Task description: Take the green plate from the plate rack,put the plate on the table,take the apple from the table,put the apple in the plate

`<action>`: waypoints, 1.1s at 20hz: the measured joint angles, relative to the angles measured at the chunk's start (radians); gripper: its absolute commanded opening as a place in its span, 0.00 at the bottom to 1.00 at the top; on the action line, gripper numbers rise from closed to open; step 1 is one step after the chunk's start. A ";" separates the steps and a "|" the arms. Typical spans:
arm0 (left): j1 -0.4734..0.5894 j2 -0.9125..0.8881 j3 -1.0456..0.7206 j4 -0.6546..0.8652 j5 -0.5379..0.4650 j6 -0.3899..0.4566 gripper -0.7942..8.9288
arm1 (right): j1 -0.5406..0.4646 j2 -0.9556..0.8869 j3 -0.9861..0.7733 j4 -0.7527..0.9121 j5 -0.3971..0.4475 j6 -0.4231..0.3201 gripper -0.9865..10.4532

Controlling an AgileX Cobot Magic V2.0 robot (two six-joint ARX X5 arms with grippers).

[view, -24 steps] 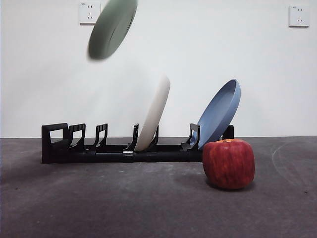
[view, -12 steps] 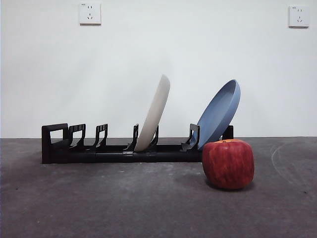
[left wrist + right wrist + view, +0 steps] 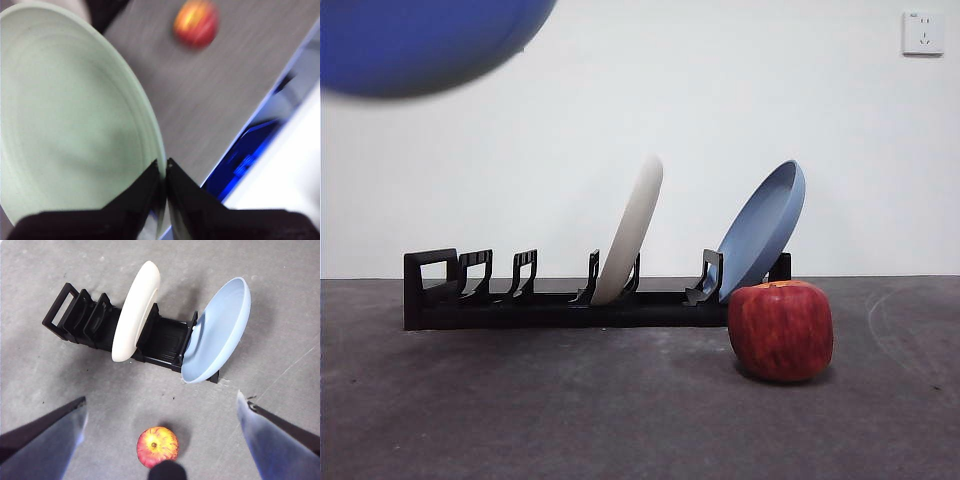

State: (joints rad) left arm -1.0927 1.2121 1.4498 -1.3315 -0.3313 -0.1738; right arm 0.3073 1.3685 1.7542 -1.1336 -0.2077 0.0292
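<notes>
In the front view, the plate rack (image 3: 575, 295) stood on the table (image 3: 520, 420) with the cream-white plate (image 3: 632, 228) and the blue plate (image 3: 762, 228) leaning in its slots, and the apple (image 3: 781, 330) sat on the table just in front of the rack's right end. A blurred dark blue shape (image 3: 420, 42) filled the top left corner; its identity could not be determined. In the left wrist view, the left gripper (image 3: 163, 170) was clamped on the rim of the green plate (image 3: 70, 115), which was held in the air, tilted, clear of the rack. The image was motion-blurred. In the right wrist view, the right gripper (image 3: 160, 440) hung high above the rack and apple with its jaws spread wide, holding nothing. Risk: the thin rim grip could let the plate pivot or slip during a fast swing. A descent too near the apple could strike it and set it rolling.
</notes>
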 measured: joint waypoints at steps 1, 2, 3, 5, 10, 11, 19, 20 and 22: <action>0.000 -0.001 -0.071 0.000 -0.049 -0.040 0.07 | 0.000 0.000 0.000 0.000 0.000 0.000 0.52; 0.000 0.001 -0.138 0.014 -0.092 -0.076 0.07 | 0.000 0.000 0.000 0.000 0.000 0.000 0.52; 0.000 0.002 -0.200 0.058 -0.108 -0.100 0.07 | 0.000 0.000 0.000 0.000 0.000 0.000 0.52; 0.000 0.008 -0.294 0.206 -0.101 -0.123 0.07 | 0.000 0.000 0.000 0.000 0.000 0.000 0.52; 0.000 0.111 -0.351 0.439 -0.101 -0.127 0.07 | 0.000 0.000 0.000 0.000 0.000 0.000 0.52; 0.000 0.140 -0.351 0.458 -0.101 -0.126 0.07 | 0.000 0.000 0.000 0.000 0.000 0.001 0.52; 0.000 0.357 -0.351 0.650 -0.021 -0.073 0.07 | 0.000 0.000 0.000 0.000 0.000 0.008 0.52; 0.000 0.381 -0.351 0.678 -0.021 -0.069 0.07 | 0.000 0.000 0.000 0.000 0.000 0.008 0.52; 0.000 0.420 -0.351 0.712 -0.025 -0.061 0.07 | 0.000 0.000 0.000 0.000 0.000 0.009 0.52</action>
State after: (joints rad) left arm -1.0931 1.6321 1.0988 -0.6197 -0.3565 -0.2348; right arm 0.3073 1.3685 1.7542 -1.1336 -0.2077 0.0380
